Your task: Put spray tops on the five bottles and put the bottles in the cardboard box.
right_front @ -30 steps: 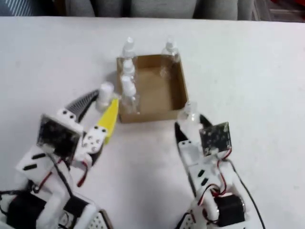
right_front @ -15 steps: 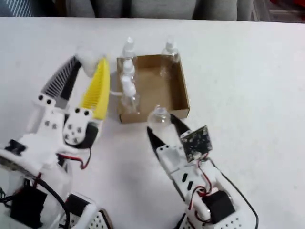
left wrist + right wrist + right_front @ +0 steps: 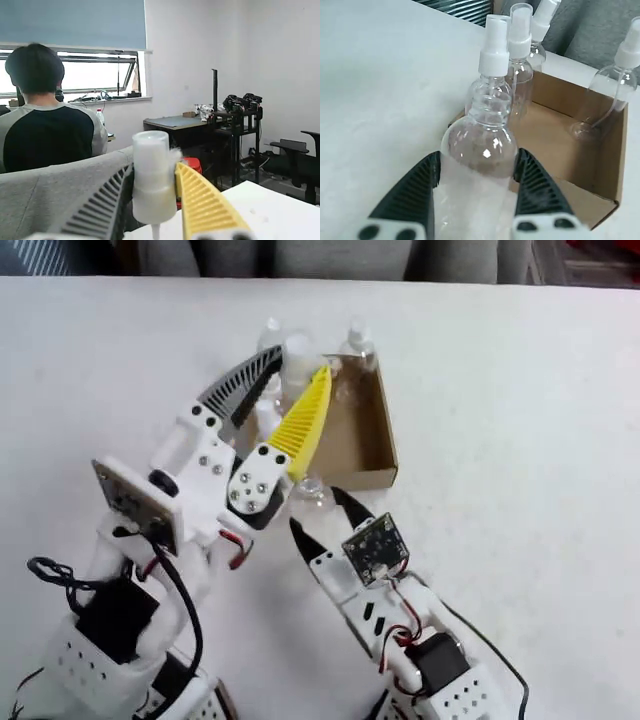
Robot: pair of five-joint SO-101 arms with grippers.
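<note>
An uncapped bottle (image 3: 479, 150) of clear plastic is held upright just outside the near wall of the cardboard box (image 3: 352, 478), by the middle of that wall. Its neck is open. The bottle is clamped at the body between the two black fingers of the right gripper (image 3: 313, 508), one finger on each side. Whether the bottle touches the box wall cannot be told.

A white spray top (image 3: 151, 175) is held upright, with its thin tube hanging below it. It is pinched between the grey finger and the yellow finger of the left gripper (image 3: 298, 362), which are closed against its sides. From above, the spray top is seen over the far part of the box, on the side where a row of bottles stands.

Four capped bottles (image 3: 519, 60) are standing upright inside the box. Three are lined up along one side wall, from the near corner to the far corner. The fourth is placed at the far corner on the opposite side, well apart from the row. The middle of the box floor is bare cardboard.

The box is set on a white table (image 3: 500, 360), with both arms reaching toward it from its near side.
</note>
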